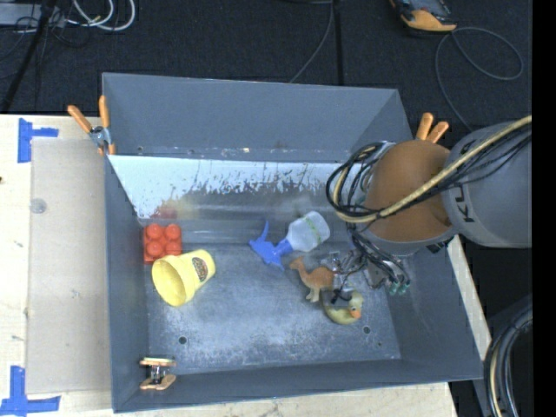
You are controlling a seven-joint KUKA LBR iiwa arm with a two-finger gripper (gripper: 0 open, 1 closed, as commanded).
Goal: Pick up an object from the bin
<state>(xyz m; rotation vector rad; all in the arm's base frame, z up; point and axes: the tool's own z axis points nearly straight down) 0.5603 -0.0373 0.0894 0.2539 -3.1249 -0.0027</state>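
The small brown toy animal (310, 276) lay in the right part of the bin (261, 337), toward the near wall, with a round yellow-green thing (346, 310) just beside it. I judged the animal light, stiff and a little slippery, best taken across its body and not by the thin legs. My gripper (340, 278) hung low, just right of it. Whether it was wide or narrow, I could not tell. My arm (486, 189) reached in from the right, bent downward.
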